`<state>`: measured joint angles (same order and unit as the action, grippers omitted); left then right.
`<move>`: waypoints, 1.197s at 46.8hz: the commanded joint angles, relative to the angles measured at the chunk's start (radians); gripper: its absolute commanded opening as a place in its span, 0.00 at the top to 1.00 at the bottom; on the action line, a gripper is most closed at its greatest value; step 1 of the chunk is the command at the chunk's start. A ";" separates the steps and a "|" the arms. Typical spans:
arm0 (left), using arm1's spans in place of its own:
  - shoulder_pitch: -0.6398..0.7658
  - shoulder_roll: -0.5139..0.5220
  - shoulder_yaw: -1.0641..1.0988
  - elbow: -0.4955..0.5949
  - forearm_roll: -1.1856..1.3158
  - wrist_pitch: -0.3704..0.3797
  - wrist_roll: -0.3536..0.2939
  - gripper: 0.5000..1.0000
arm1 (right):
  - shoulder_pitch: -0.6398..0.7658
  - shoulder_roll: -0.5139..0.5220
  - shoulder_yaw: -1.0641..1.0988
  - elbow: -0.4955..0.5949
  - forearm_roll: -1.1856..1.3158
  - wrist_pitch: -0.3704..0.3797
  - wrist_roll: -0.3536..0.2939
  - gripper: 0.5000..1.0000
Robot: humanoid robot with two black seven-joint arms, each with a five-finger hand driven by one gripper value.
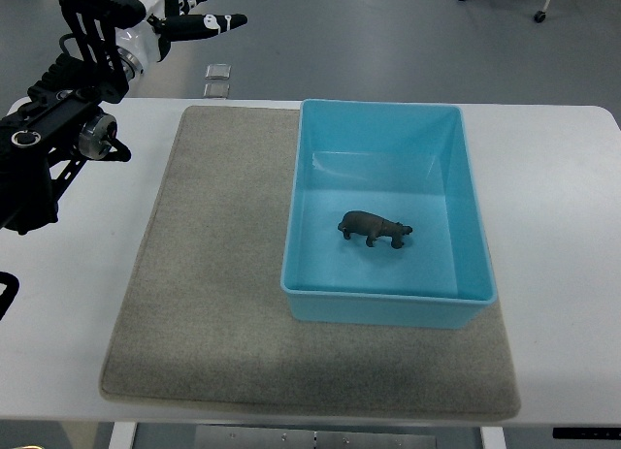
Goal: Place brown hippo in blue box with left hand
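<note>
Brown hippo (375, 228): small dark-brown toy animal, standing upright on the floor of the blue box, a little nearer the front wall than the back one, head pointing to the picture's right, clear of all four walls
Blue box (294, 236): open rectangular tub of light blue plastic, sitting on the right part of the grey mat, nothing else inside it
Grey mat (204, 274): felt-like sheet lying flat across the middle of the bench, with the box overlapping its right edge
White bench (553, 226): pale flat top carrying the mat and the box, bare at both sides
Left hand (189, 17): raised at the top left corner, well apart from the box, fingers stretched out and spread, holding nothing
Left arm (58, 129): black and white, entering from the left edge, pulled up over the far left corner of the bench
Right hand: not in view
Done: judging by how things lie, the hippo is already in the box and the hand is free of it
Left: as far as can be seen, nothing of the placing itself; at most the arm going to rest
</note>
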<state>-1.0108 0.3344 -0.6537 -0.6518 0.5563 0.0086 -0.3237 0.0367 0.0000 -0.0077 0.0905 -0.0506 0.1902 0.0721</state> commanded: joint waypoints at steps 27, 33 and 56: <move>0.060 0.002 0.000 0.161 -0.285 -0.018 0.000 0.01 | 0.000 0.000 0.000 0.000 0.000 0.000 0.000 0.13; 0.072 0.002 -0.003 0.161 -0.322 -0.018 0.000 0.01 | 0.000 0.000 0.000 0.000 0.000 0.000 0.000 0.13; 0.084 -0.002 -0.003 0.156 -0.406 -0.042 -0.006 0.01 | 0.000 0.000 0.000 0.000 0.000 0.000 0.000 0.13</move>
<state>-0.9250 0.3329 -0.6573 -0.4950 0.1502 -0.0323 -0.3312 0.0369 0.0000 -0.0077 0.0906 -0.0506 0.1902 0.0721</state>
